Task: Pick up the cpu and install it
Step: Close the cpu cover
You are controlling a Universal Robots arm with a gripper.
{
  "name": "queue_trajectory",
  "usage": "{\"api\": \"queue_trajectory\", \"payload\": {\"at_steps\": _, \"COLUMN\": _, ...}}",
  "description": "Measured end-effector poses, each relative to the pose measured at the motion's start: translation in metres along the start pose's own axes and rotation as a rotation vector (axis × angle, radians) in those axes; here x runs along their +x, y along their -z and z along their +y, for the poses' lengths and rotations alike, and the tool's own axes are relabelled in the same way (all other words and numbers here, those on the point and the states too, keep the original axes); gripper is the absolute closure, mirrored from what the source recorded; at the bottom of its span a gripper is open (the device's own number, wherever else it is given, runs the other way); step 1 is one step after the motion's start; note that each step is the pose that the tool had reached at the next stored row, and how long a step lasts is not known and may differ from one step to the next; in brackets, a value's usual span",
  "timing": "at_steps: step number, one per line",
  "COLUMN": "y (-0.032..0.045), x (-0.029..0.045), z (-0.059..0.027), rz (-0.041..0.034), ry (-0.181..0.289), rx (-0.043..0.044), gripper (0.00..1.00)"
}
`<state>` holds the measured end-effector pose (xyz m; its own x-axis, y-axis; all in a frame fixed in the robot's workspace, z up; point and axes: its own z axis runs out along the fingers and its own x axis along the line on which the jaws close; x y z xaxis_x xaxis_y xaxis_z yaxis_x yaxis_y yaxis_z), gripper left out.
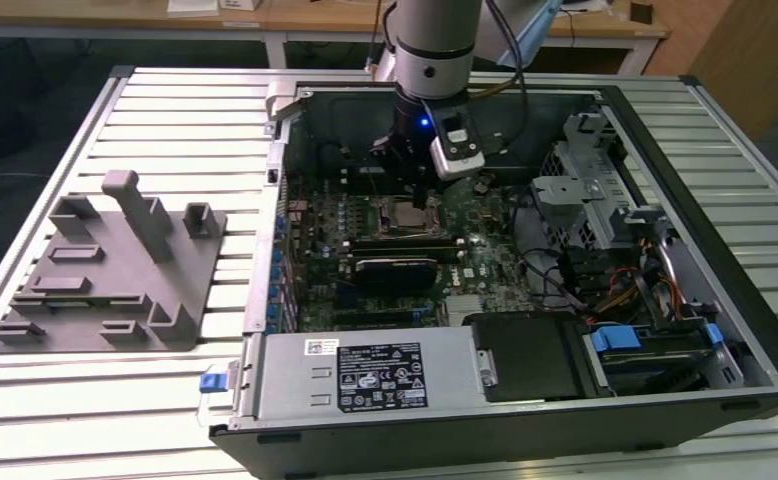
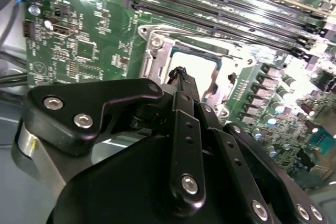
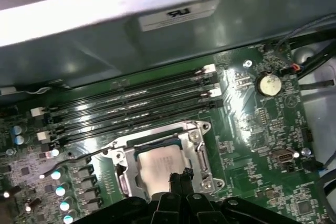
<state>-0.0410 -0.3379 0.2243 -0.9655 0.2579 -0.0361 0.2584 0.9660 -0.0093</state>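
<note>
The cpu (image 3: pixel 155 167) lies flat in the metal socket (image 3: pixel 203 153) on the green board (image 3: pixel 252 129). The claw (image 3: pixel 179 178) hangs by the cpu's edge, its 2 tips pressed together with nothing between them. In the exterior view the arm (image 1: pixel 436 40) reaches down into the open computer case (image 1: pixel 709 140). A grey block (image 1: pixel 109 280) sits on the tabletop (image 1: pixel 162 100), at 9 o'clock from the case.
</note>
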Motion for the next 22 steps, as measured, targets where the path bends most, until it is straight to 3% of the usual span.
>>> {"api": "queue_trajectory", "payload": {"at_steps": 11, "y": -0.0038, "x": 0.0169, "z": -0.0045, "rz": 0.0, "ry": 0.0, "rx": 0.0, "gripper": 0.89}}
{"api": "queue_trajectory", "payload": {"at_steps": 13, "y": -0.0073, "x": 0.0246, "z": -0.0065, "rz": 0.0, "ry": 0.001, "rx": 0.0, "gripper": 0.89}}
{"api": "queue_trajectory", "payload": {"at_steps": 22, "y": -0.0141, "x": 0.0326, "z": -0.0085, "rz": 0.0, "ry": 0.002, "rx": 0.0, "gripper": 0.89}}
